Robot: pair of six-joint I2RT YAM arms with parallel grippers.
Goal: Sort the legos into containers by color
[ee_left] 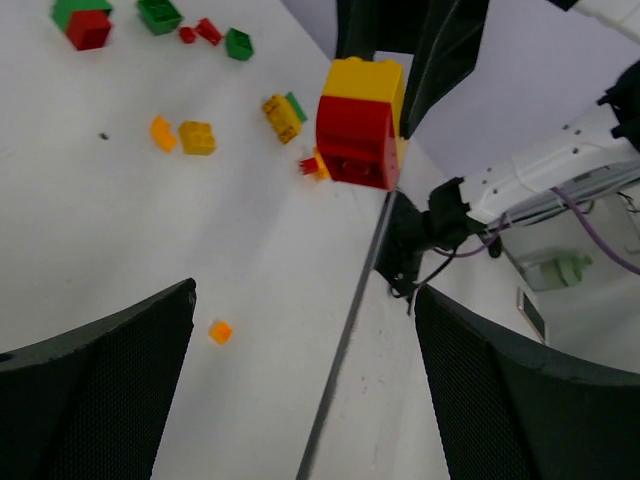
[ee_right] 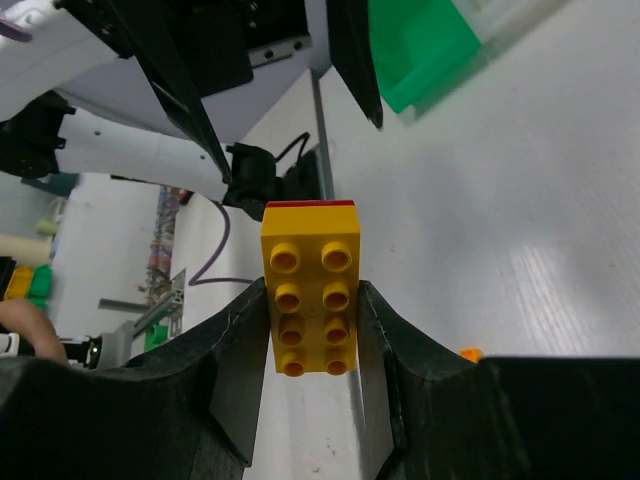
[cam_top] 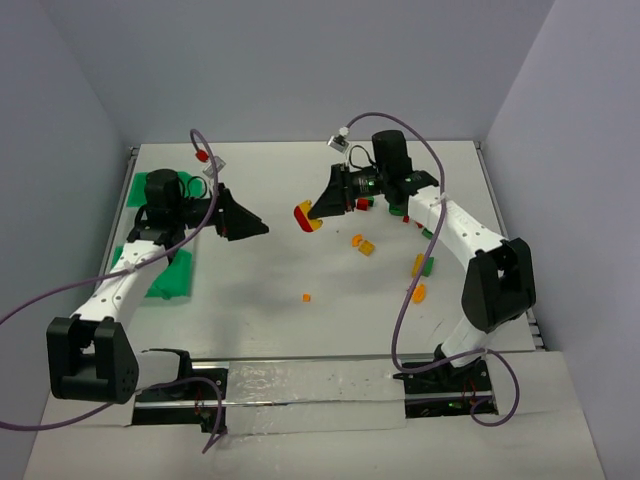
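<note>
My right gripper [cam_top: 314, 211] is shut on a yellow lego [ee_right: 311, 300] stacked on a red one [ee_left: 356, 140], held in the air over the middle of the table. The yellow studs face the right wrist camera, between the pads. A short way to the left, my left gripper [cam_top: 254, 225] points at this stack, its jaws wide open and holding nothing. The containers [cam_top: 168, 275] lie under the left arm, partly hidden; one green corner [ee_right: 420, 50] shows in the right wrist view. Loose orange legos [cam_top: 362, 243], a green one [cam_top: 428, 266] and red ones lie on the right half.
A tiny orange piece [cam_top: 306, 297] lies alone near the table's middle, also below the left gripper [ee_left: 220, 331]. More red and green bricks [ee_left: 88, 28] sit near the right arm's wrist. Grey walls close off the back and sides. Purple cables loop over both arms.
</note>
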